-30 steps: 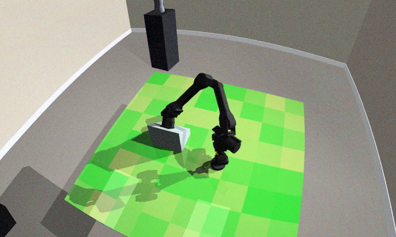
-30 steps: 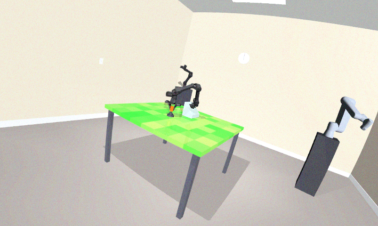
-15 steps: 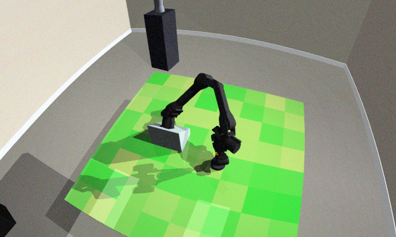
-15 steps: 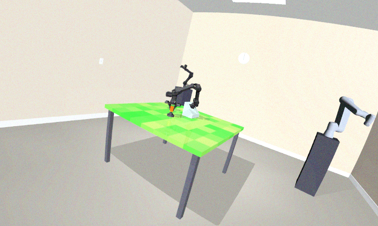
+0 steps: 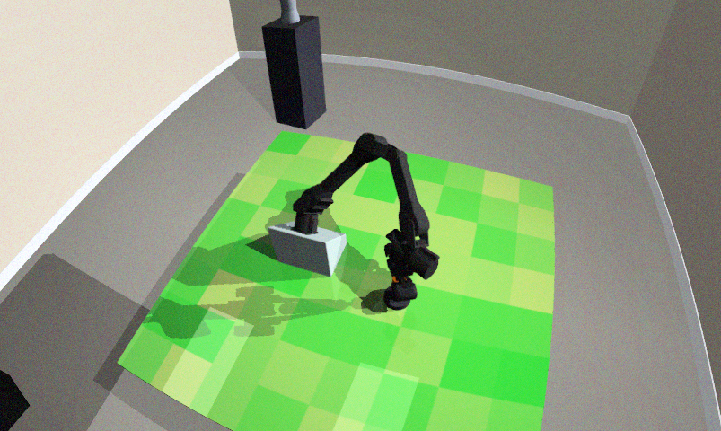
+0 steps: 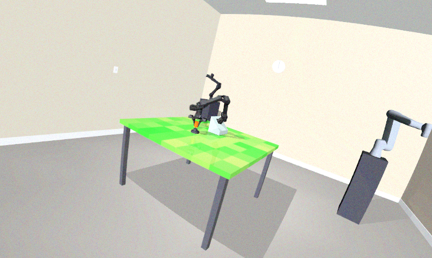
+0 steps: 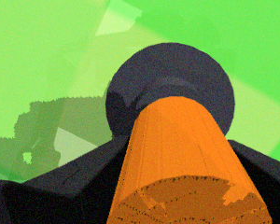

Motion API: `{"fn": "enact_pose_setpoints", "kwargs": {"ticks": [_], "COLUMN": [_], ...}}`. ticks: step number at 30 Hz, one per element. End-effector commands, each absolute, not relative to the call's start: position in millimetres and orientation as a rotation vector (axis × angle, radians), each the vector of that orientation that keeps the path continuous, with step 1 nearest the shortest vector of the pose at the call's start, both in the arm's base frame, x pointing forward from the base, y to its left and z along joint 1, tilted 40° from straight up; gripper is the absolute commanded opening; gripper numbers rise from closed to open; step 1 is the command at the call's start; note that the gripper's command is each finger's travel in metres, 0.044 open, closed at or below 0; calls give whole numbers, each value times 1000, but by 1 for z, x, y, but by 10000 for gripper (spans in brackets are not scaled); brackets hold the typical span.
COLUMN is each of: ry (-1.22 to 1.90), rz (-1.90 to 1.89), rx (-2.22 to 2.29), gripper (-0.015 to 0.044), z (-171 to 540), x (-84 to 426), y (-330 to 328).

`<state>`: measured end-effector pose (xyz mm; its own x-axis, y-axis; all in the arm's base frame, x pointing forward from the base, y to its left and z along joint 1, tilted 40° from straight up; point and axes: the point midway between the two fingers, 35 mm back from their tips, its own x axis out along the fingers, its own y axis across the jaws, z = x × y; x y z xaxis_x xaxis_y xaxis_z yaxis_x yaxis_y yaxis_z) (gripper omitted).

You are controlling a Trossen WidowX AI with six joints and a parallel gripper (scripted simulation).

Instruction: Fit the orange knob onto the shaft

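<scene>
The orange knob (image 6: 196, 123) (image 7: 177, 145) stands upright between the fingers of my gripper (image 6: 196, 124), which is shut on it. In the top view only a sliver of the knob (image 5: 395, 279) shows beside the fingers. The dark round pedestal (image 5: 397, 304) (image 6: 195, 131) (image 7: 170, 61) is on the table directly under the knob. In the wrist view the knob's lower end overlaps the pedestal's raised middle. The shaft is hidden by the knob, and I cannot tell whether the knob's lower end touches the pedestal or how far down the shaft it sits.
The pale wedge-shaped block (image 5: 303, 250) (image 6: 216, 127) under my arm's base stands beside the pedestal on the green checkered table (image 5: 492, 330) (image 6: 179, 137). A dark pillar (image 5: 294, 74) carrying another arm stands beyond the table's edge. A second pillar (image 6: 362, 188) with a grey arm stands away from the table.
</scene>
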<state>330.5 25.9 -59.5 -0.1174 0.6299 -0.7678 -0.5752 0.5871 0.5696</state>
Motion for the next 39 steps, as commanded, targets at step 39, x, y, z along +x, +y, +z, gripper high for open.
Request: {"fn": "enact_pose_setpoints", "kwargs": {"ticks": [39], "ry": [1222], "rz": [1165], "rx": [-107], "gripper": [0], "z": [-60], "x": [331], "y": [27]}}
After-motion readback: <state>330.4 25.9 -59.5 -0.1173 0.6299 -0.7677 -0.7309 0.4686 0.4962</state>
